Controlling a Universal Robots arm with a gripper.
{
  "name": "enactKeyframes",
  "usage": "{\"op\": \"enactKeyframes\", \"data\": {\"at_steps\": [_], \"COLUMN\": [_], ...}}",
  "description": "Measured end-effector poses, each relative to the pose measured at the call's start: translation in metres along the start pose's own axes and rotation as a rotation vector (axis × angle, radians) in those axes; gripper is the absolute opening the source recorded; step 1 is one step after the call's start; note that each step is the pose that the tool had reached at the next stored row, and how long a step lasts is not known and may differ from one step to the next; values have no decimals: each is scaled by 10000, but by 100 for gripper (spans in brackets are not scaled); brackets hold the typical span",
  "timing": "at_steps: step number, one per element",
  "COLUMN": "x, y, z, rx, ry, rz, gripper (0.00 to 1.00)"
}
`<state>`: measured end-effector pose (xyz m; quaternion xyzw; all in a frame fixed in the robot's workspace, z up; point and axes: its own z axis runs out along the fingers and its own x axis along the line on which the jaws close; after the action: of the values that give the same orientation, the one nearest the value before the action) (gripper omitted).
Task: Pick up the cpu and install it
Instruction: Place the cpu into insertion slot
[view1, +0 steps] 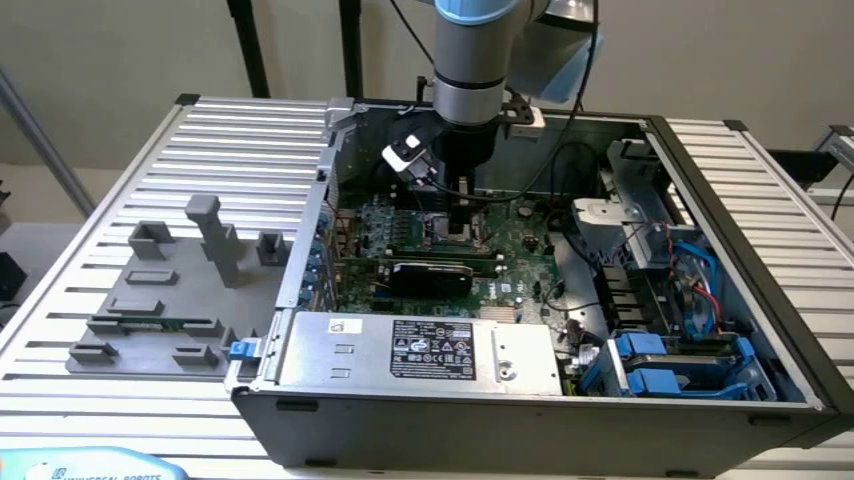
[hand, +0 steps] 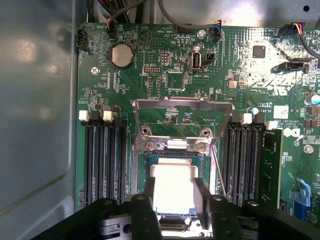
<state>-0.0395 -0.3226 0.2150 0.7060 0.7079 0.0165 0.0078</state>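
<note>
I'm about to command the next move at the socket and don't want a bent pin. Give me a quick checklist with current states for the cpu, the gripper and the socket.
1. Silver-white square cpu lies within the socket on the green motherboard: ok.
2. Cpu seated flat in the socket: cannot tell.
3. Gripper centred over the cpu: ok.
4. Silver metal retention frame swung open, off the cpu: ok.
5. Robot arm clear of the grey computer case's wall, in the exterior view: ok.
</note>
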Motion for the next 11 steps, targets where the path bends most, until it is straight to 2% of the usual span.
{"op": "enactKeyframes", "data": {"at_steps": [1, 2, 4, 7, 8, 11], "x": [0, 0, -1, -1, 0, -1], "y": [0, 0, -1, -1, -1, -2], "z": [-1, -1, -2, -2, -1, -2], "rx": [1, 2, 1, 0, 0, 0], "ry": [3, 4, 4, 5, 5, 4], "rz": [1, 2, 0, 1, 1, 1], "gripper": [36, 36, 24, 18, 11, 11]}}
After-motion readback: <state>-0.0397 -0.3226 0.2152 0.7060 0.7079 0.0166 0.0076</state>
